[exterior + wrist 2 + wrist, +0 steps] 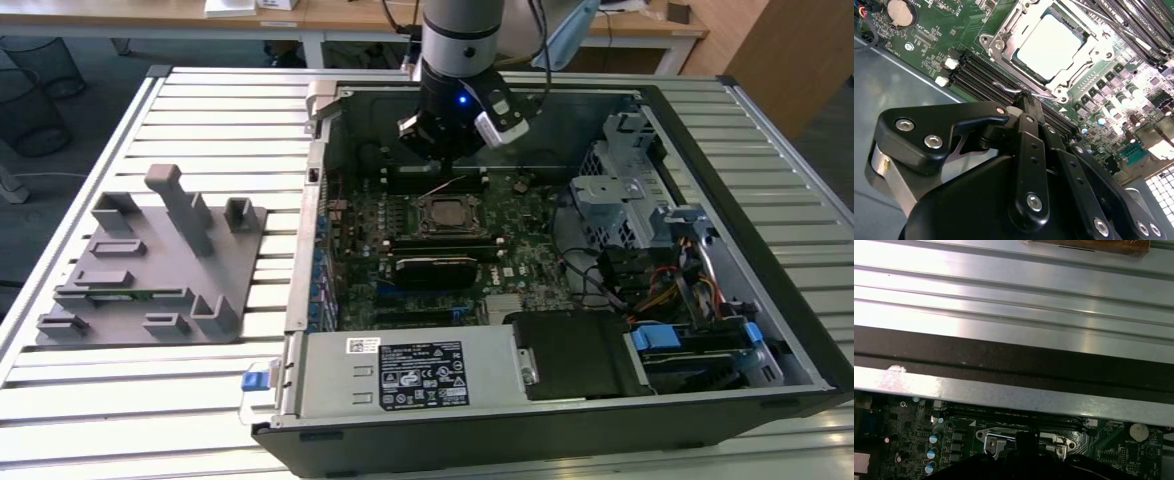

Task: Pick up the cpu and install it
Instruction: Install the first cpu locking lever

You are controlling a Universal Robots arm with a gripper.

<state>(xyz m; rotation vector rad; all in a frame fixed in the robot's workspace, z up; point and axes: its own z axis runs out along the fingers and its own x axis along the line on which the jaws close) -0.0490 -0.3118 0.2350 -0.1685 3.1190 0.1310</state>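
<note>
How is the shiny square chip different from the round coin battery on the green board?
The chip is square; the battery is round. The chip is bigger than the battery. The chip sits inside a metal frame in the middle of the board, while the battery sits off near the board's edge. Both are flat, silvery and lie on the same board.

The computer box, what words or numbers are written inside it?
Big label on the power supply: print too small to read.
Small white sticker near it: too small to read.
Motherboard lettering: too blurred to read.
The cpu top: no writing shows.
</note>
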